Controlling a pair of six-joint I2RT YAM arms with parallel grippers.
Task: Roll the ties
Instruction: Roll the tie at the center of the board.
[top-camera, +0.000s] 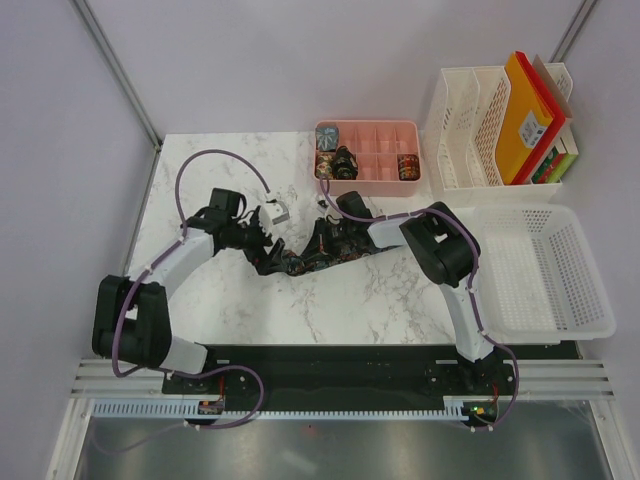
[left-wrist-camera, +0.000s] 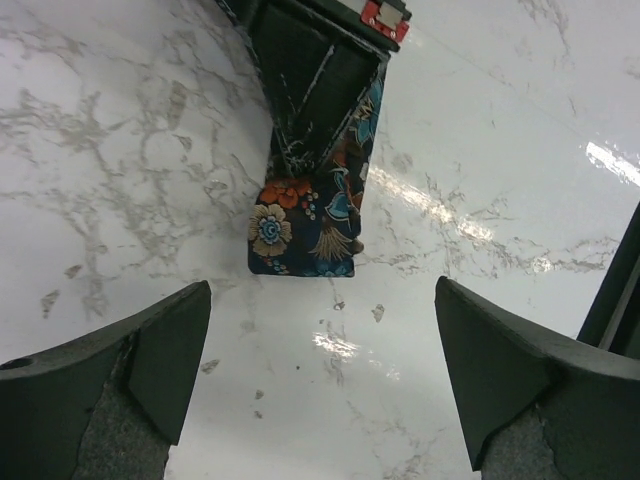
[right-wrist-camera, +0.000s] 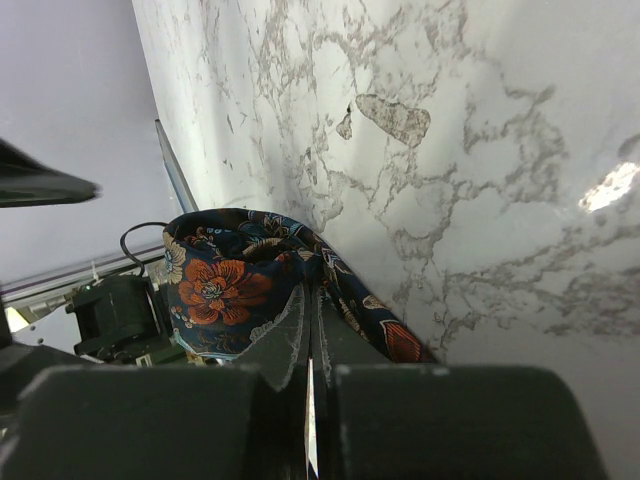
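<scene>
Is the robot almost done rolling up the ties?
Partly. A few rolled ties already sit in the pink tray. The right gripper is shut on the flowery tie on the table, and the left gripper hangs open by its end. That tie is not a coil yet, so rolling it is left.

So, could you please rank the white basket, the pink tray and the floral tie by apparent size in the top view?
1. white basket
2. pink tray
3. floral tie, partly hidden
</scene>
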